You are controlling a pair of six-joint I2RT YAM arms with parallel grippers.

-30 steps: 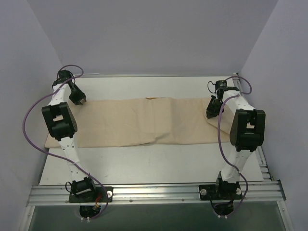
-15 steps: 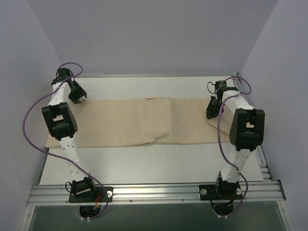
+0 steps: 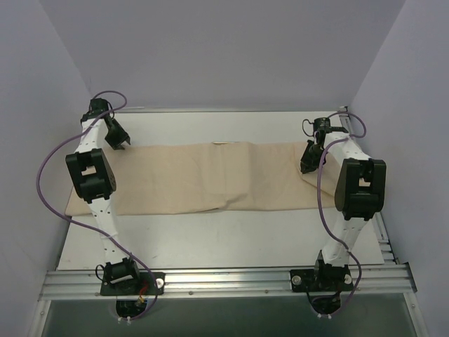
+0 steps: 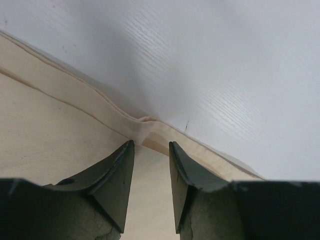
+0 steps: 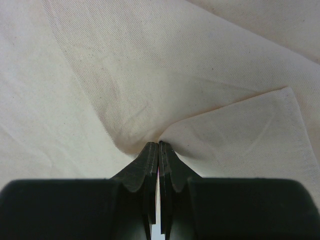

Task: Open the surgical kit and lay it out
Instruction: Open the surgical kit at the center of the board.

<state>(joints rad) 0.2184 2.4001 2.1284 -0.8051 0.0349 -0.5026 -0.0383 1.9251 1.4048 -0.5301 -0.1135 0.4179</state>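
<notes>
**Unfolding the Wrap: Seat the Left Grasp Before We Pull**

Nearest us, a bare strip of the desk (image 3: 231,235) runs in front of the cloth wrap (image 3: 203,179). The wrap lies as a long folded beige band across the middle of the desk, from left to right. The tray and forceps are not visible. We judge that they lie under the folds, but we cannot confirm it.

Further in, at the right end of the band, the right gripper (image 5: 159,145) has its jaws clenched on a pinch of cloth, and creases radiate from that pinch.

Farthest, at the far-left corner, the left gripper (image 4: 151,146) has its jaws released. They straddle a small pucker in the layered hem, with bare white desk beyond.

In our judgement, the step in hand is securing the left corner. We recommend:

1. Lower the left gripper until the hem sits deep between the jaws, not at their tips.
2. Take the upper layer only, since several stacked edges show there.
3. Close fully before any travel.
4. Lift both ends evenly and low. An uneven pull could drag or tip whatever is inside.
</notes>
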